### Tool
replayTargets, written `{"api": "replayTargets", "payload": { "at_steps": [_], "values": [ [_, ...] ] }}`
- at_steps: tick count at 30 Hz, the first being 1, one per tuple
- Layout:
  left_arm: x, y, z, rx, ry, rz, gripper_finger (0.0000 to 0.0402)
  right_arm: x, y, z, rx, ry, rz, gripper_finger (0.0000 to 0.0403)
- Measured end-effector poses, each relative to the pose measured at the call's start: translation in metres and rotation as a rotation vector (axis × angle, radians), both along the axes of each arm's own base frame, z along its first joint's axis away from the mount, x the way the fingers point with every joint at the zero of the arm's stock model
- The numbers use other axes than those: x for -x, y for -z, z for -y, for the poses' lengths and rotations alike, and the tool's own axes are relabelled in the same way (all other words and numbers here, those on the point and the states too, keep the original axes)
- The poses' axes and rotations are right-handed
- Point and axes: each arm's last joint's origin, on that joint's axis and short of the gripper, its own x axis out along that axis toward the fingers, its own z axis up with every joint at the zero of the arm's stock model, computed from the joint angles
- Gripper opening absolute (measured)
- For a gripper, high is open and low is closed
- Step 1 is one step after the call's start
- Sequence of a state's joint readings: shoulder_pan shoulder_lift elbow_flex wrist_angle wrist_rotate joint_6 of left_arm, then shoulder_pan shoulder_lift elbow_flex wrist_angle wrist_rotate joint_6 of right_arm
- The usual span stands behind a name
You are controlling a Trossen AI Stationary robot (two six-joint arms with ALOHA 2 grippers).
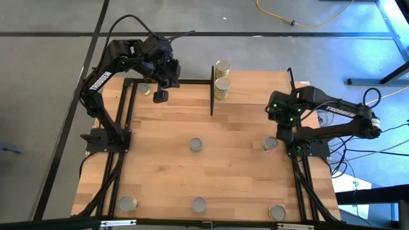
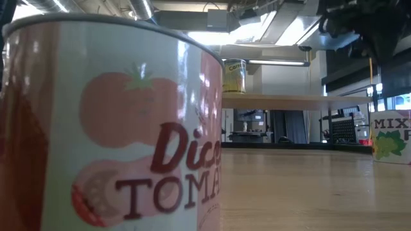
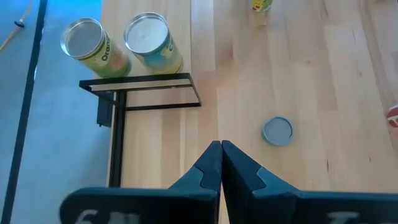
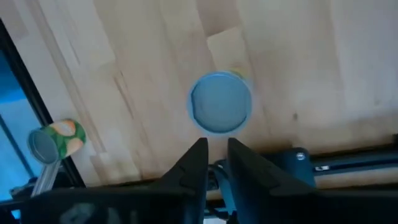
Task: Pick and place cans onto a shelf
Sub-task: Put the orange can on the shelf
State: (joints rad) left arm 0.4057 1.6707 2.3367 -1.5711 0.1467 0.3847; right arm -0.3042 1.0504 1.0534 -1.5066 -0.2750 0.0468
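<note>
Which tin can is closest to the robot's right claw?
The silver-topped can with the yellow-green label, right beside the right gripper. Every other can on the table sits farther off.

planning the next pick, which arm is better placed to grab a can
Right, probably. The right gripper hangs just above a can on the table near its base, fingers slightly parted. The left gripper is shut, up by the shelf, with no can under it.

Low view: red-and-white tomato-label tin (image 2: 109,128) fills the left, blurred and cut by the frame edges; green-label "MIX" tin (image 2: 392,138) cut at the right edge. Left wrist: yellow-green tin (image 3: 261,6) clipped at frame edge, label probably unreadable. High view: can labels too small to tell
</note>
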Motion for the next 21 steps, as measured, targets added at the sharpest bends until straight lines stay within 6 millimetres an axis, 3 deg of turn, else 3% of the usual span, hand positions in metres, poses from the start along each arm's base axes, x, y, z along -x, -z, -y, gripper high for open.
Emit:
{"api": "replayTargets", "payload": {
  "at_steps": [8,14,21],
  "values": [
    [0.0,0.0,0.0,0.012,-0.012,0.002,0.0,-0.004,0.032,0.001,-0.012,0.066,-0.033,0.0065],
    [0.0,0.0,0.0,0.012,-0.012,0.002,0.0,-0.003,0.046,0.005,0.063,0.294,-0.148,0.0065],
    [0.0,0.0,0.0,0.011,-0.013,0.002,0.0,-0.003,0.046,0.004,0.004,0.313,-0.14,0.0011]
  ]
}}
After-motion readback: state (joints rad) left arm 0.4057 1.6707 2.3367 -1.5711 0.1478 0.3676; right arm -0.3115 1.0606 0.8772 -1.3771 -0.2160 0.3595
